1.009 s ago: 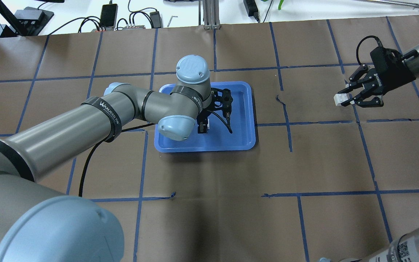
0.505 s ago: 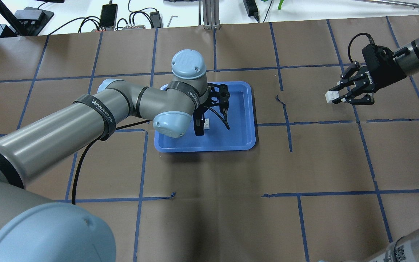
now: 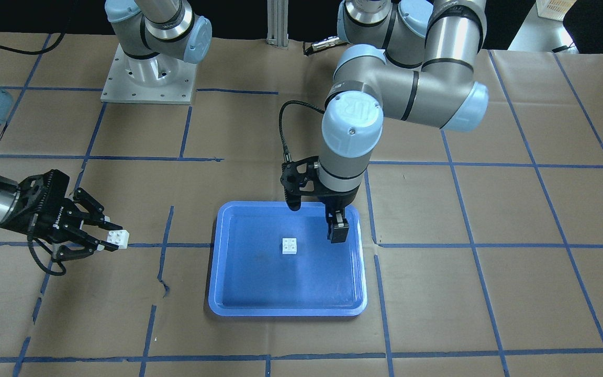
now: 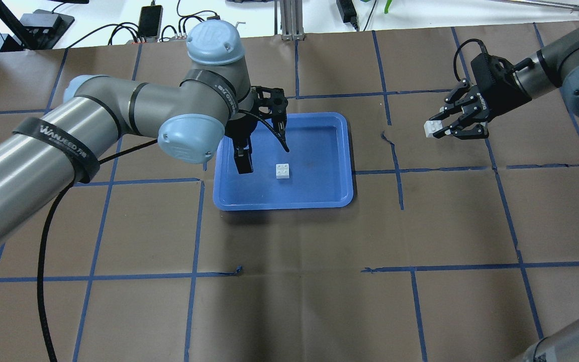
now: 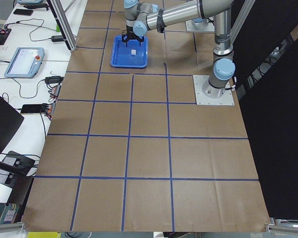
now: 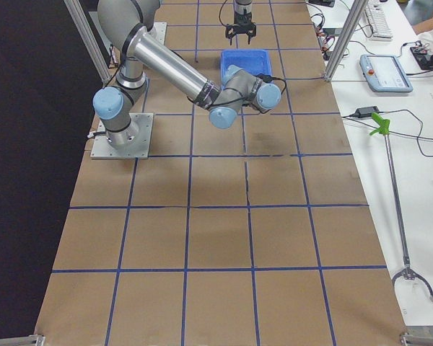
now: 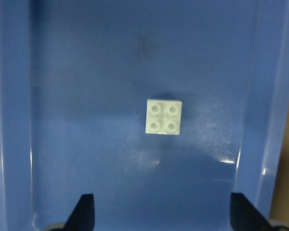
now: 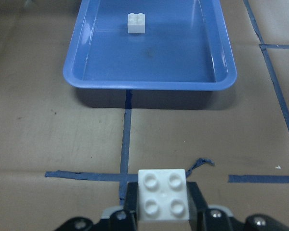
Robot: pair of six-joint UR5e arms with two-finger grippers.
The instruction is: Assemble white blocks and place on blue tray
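Blue tray (image 4: pixel 322 188) lies flat on the brown-papered table (image 4: pixel 289 301). You'll see the left gripper (image 7: pixel 164 216) hanging over the tray's floor, jaws spread wide and holding nothing. Well apart from the tray, the right gripper (image 4: pixel 443 129) hovers above the table with its jaws clamped on one white block (image 4: pixel 431 128). The other white block (image 4: pixel 283 171) sits studs-up near the tray's middle, touching neither gripper.

One white block (image 4: pixel 283 171) sits flat, studs up, mid tray (image 4: pixel 342 151), centre of the overhead view. The other block (image 4: pixel 431 127) is upper right, well off the tray, pinched in the right gripper (image 4: pixel 440 129).
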